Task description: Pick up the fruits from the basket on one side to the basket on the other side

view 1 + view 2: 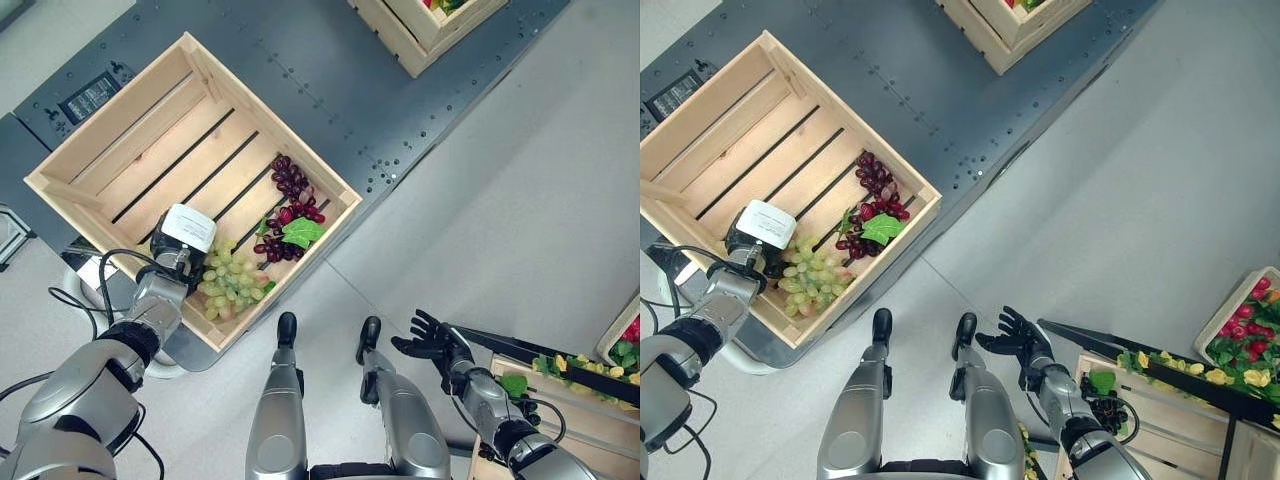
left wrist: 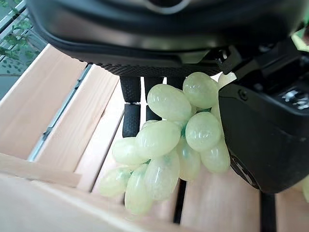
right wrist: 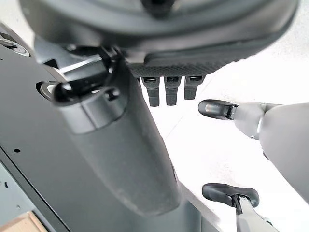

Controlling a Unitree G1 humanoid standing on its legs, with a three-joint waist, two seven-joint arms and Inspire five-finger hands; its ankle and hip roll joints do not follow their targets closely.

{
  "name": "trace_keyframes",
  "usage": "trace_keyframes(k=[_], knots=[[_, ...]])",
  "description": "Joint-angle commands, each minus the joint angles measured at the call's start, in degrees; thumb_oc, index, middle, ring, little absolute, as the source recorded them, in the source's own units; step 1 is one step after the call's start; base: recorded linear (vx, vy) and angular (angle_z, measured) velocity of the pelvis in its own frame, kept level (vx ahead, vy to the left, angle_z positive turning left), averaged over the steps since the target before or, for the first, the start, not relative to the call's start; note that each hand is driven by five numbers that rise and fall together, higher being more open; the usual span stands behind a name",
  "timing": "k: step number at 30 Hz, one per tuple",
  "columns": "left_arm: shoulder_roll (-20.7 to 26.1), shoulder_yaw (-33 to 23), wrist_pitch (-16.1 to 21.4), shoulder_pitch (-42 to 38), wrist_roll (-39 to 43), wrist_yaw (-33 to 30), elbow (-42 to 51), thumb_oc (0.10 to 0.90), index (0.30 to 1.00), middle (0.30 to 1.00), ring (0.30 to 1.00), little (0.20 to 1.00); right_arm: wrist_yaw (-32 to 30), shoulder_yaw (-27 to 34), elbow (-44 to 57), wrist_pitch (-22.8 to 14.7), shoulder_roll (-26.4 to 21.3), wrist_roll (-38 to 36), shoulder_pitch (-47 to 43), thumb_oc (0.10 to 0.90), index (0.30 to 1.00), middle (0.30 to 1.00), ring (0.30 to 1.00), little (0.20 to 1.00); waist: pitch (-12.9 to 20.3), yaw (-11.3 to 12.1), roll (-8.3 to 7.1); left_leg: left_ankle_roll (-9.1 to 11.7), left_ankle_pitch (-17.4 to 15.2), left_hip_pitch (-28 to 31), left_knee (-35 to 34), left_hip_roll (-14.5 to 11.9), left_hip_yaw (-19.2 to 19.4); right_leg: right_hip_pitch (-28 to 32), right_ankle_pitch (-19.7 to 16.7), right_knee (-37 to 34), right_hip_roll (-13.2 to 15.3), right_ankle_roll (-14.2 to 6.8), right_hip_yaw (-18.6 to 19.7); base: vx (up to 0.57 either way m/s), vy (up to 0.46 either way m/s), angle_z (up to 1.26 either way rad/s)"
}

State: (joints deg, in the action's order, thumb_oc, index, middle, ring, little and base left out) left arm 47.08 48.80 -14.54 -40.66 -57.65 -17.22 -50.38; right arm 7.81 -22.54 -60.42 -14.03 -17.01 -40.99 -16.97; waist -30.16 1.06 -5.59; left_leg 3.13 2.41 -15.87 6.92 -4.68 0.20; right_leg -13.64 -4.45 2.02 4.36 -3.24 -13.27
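Left hand (image 1: 180, 262) pinches green grapes (image 1: 232, 282) in the crate (image 1: 120, 110), centre-left of frame. Right hand (image 1: 430, 338) open, idle lower right. You're likely grasping; next, lift.

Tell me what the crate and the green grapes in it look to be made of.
Crate: pale, unfinished-looking wood, with visible grain and slats parted by dark gaps. Green grapes: smooth, waxy, translucent and very uniform, so probably plastic imitations, though real fruit cannot be ruled out. The left hand is closed around the bunch.
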Motion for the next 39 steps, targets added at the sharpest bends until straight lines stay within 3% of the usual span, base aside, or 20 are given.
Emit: trace_keyframes(k=[1,3,11,12,17,22,31,39], knots=[[1.7,-6.2,0.6,-2.7,1.8,-8.7,2.5,0.400,0.300,0.300,0.300,0.300,-1.6,2.2,2.7,-2.8,-3.8,-1.5,2.2,0.800,0.900,0.900,0.900,0.900,0.8,-0.1,3.22,-1.1,0.8,-0.4,-1.6,1.4,2.5,-0.5,7.3,9.3,-0.7,0.8,-0.7,-0.01,-0.016,-0.03],[3.6,-8.7,2.3,-0.9,4.2,-12.6,5.9,0.400,0.300,0.300,0.300,0.300,-1.7,3.4,3.4,-3.5,-4.0,-1.8,3.8,0.800,0.900,0.900,0.900,0.900,1.8,0.3,3.63,-1.1,0.8,0.8,-2.8,1.6,2.2,0.9,7.2,8.1,-0.6,0.8,-1.0,0.00,-0.013,0.02],[10.0,-19.5,4.4,9.3,7.4,-18.5,23.4,0.400,0.300,0.300,0.300,0.300,-2.1,8.2,10.5,-7.4,-4.0,-4.5,10.2,0.800,0.900,0.900,0.900,0.900,5.7,1.3,4.49,-1.0,1.1,5.3,-6.5,2.2,0.6,5.8,6.8,4.6,0.0,0.2,-2.1,0.03,-0.039,0.04],[10.9,-23.3,4.9,12.9,6.7,-18.8,28.1,0.400,0.300,0.300,0.300,0.300,-3.0,9.6,14.5,-8.0,-4.1,-4.6,11.9,0.800,0.900,0.900,0.900,0.900,6.6,1.6,4.42,-1.1,1.1,6.3,-7.1,2.3,0.1,7.0,6.6,3.6,0.1,0.0,-2.1,0.04,-0.051,0.04],[10.4,-33.7,6.2,23.6,4.0,-20.6,38.3,0.400,0.300,0.300,0.300,0.300,-5.8,12.9,28.3,-11.1,-4.4,-5.2,16.7,0.800,0.900,0.900,0.900,0.900,9.1,1.4,4.55,-1.2,1.2,8.8,-8.8,2.5,-0.7,9.7,5.9,1.6,0.3,-0.3,-2.1,0.03,-0.035,0.02],[8.7,-39.4,8.5,29.7,2.4,-23.9,43.2,0.400,0.300,0.300,0.300,0.300,-6.7,15.5,39.1,-13.2,-4.4,-2.3,19.7,0.800,0.900,0.900,0.900,0.900,12.2,0.9,4.80,-1.2,1.7,11.0,-11.2,2.7,-1.3,11.8,5.0,-0.6,0.6,-0.8,-2.1,0.03,-0.014,-0.02],[5.1,-43.3,14.1,33.6,-3.0,-28.2,47.0,0.400,0.300,0.300,0.300,0.300,-0.7,18.5,61.2,-7.3,-7.7,-0.4,20.0,0.800,0.900,0.900,0.900,0.900,18.0,-0.4,5.24,-0.7,1.4,13.2,-11.9,2.5,-1.9,15.3,3.1,-5.1,1.4,-1.6,-1.4,0.06,-0.005,-0.03],[4.7,-39.1,15.4,27.2,-6.8,-22.6,51.1,0.400,0.300,0.300,0.300,0.300,3.4,12.3,70.9,1.4,-13.1,-1.1,12.8,0.800,0.900,0.900,0.900,0.900,22.2,0.2,5.22,-0.7,-0.1,15.1,-11.9,2.4,-1.2,16.9,2.6,-7.0,2.6,-2.4,-1.2,0.07,-0.009,-0.03]])
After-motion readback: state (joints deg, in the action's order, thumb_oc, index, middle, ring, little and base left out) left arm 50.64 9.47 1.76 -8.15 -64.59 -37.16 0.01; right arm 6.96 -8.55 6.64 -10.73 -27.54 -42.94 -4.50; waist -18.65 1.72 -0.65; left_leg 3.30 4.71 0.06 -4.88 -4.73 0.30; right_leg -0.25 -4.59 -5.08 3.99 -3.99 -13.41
